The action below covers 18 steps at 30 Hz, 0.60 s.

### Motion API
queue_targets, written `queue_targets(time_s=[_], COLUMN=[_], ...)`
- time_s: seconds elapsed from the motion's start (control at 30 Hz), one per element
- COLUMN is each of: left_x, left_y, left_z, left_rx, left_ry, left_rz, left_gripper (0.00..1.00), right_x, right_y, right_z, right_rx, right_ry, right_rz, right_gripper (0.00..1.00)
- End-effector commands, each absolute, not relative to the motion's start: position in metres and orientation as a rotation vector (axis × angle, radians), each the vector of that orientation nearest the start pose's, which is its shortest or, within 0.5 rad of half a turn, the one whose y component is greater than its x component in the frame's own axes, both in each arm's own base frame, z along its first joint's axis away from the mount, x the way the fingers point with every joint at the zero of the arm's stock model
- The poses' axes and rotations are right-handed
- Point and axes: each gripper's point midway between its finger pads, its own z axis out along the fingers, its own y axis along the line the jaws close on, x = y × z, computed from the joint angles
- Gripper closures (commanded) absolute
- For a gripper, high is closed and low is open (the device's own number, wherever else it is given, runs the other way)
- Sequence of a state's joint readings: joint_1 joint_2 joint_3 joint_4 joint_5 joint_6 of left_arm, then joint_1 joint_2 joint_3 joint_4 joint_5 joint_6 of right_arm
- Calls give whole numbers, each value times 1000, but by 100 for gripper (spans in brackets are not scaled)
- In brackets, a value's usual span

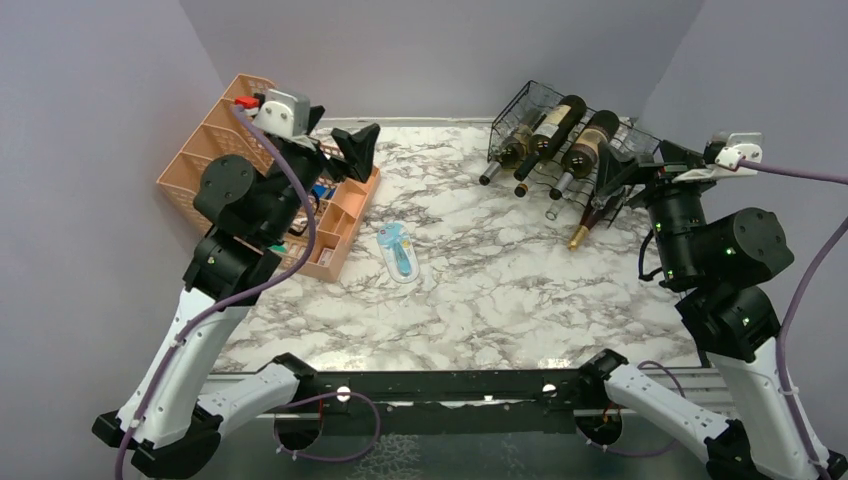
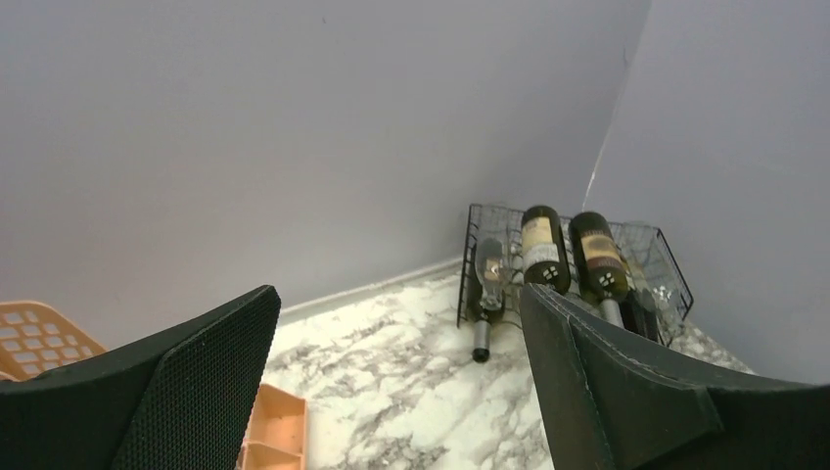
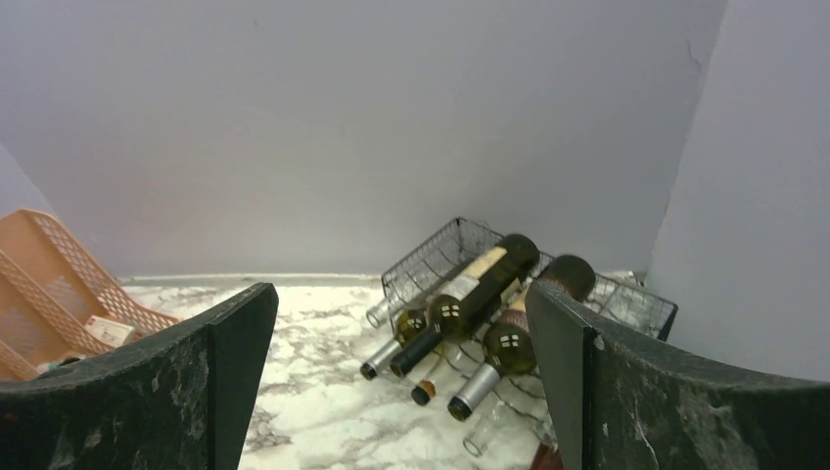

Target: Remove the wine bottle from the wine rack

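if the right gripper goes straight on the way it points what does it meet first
What comes first is unclear: with the bottles lying on the wine rack, I can't tell whether the open right gripper points at them or over them.

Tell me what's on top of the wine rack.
Three wine bottles lie side by side on the wine rack, necks pointing off its front. Lower bottles sit beneath, mostly covered.

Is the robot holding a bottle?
No, the left pincer and right pincer are open and empty; bottles lie on the rack.
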<state>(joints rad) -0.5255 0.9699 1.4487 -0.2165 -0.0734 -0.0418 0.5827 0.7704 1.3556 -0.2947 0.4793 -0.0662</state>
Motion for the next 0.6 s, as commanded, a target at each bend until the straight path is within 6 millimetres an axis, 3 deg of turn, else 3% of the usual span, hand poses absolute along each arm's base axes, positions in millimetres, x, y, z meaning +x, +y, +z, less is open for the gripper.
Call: queue_targets(time_s=[0.0, 0.23, 0.4, 0.57], left_x=[273, 285, 299, 325], left_y=[-158, -196, -223, -240], left_z=[503, 454, 442, 432], left_rx=[238, 306, 360, 357], left_ry=[1313, 1406, 1405, 1423], left_rz=[-478, -521, -517, -451], left_gripper=[1, 1, 1, 1], right_x=[240, 238, 231, 224], right_y=[58, 49, 50, 55], right_z=[474, 422, 389, 361], right_rx=[-8, 32, 47, 69], right_ry=[1391, 1514, 1607, 1704], right_rz=[180, 211, 260, 320], right_gripper=[0, 0, 0, 0])
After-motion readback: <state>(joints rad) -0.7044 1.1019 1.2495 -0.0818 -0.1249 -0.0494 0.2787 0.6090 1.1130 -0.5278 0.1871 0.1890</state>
